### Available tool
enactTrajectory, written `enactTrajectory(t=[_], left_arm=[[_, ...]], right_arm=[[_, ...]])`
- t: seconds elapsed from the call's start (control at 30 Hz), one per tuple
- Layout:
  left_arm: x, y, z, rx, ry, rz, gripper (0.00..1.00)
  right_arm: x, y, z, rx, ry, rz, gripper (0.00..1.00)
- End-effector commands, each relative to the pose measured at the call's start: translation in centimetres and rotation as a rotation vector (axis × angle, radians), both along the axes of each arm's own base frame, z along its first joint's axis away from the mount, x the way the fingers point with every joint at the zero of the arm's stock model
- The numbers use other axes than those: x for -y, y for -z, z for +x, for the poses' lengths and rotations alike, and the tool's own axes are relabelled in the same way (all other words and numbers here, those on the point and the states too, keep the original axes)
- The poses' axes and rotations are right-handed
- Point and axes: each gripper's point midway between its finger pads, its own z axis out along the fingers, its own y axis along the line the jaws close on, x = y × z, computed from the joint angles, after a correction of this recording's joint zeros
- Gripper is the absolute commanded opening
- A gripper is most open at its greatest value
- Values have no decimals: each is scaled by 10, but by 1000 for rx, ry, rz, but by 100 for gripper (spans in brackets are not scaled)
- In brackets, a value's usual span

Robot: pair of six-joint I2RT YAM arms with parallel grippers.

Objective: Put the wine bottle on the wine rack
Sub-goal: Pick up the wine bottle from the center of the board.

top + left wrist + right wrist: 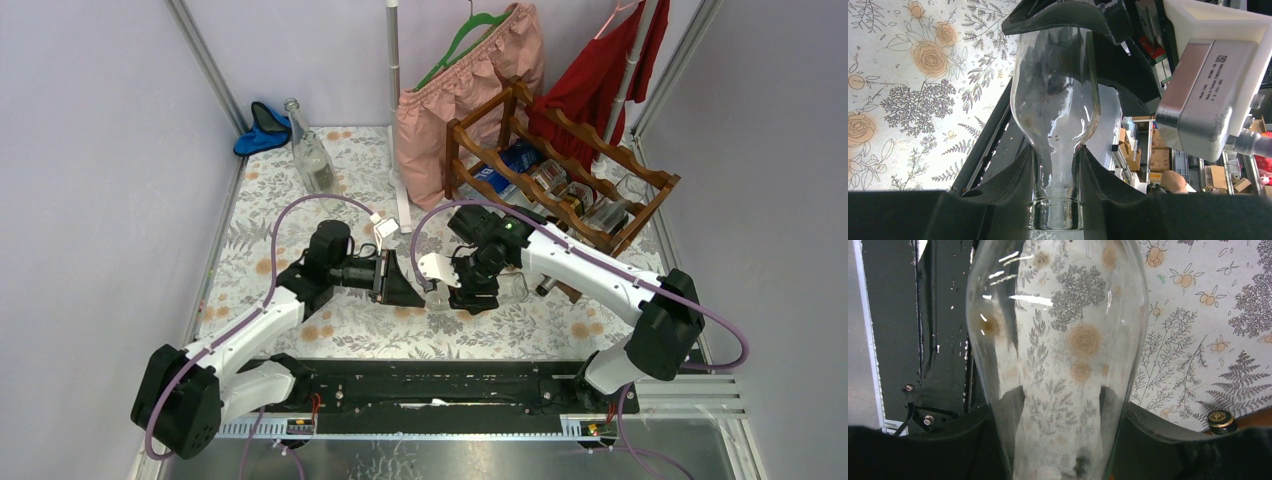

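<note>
**Two-ended hold: the wine bottle (1055,95) lies level between both sets of jaws over the middle of the bench (290,200), not yet on the wine rack (540,180).**

The left jaws are pinched in on the slim neck just past the lip. The right jaws are spread wide and clamped on the fat body. One grip at each end, I'd say, so the slick clear glass can't swing or roll. It's lying flat, which is how the rack's scalloped rails want it. The rack stands well off at the far right, with some cradles already filled. My guess is that the right jaws will soon let go, leaving the bottle to the left ones. The bottle clears the bench.
</note>
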Motion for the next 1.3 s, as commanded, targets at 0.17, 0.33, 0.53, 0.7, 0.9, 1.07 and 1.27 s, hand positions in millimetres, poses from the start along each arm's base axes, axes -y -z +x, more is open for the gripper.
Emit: enactTrajectory(t=[0.17, 0.33, 0.53, 0.7, 0.9, 1.07, 1.27], left_arm=[[-1, 8, -7, -12, 48, 18, 33], [-1, 10, -8, -17, 50, 20, 44], [-2, 10, -9, -18, 52, 18, 45], [-2, 10, -10, -20, 56, 17, 45], [-3, 8, -8, -14, 46, 7, 3], [-4, 1, -8, 4, 46, -34, 0], [-8, 1, -10, -12, 41, -75, 0]], right_arm=[[-14, -16, 7, 39, 8, 70, 0], [-14, -16, 6, 38, 8, 70, 0], [-14, -16, 6, 35, 7, 71, 0], [-14, -16, 6, 32, 10, 70, 0], [-14, -16, 5, 32, 10, 71, 1], [-15, -17, 3, 20, 22, 80, 29], [-19, -33, 0, 14, 44, 123, 97]])
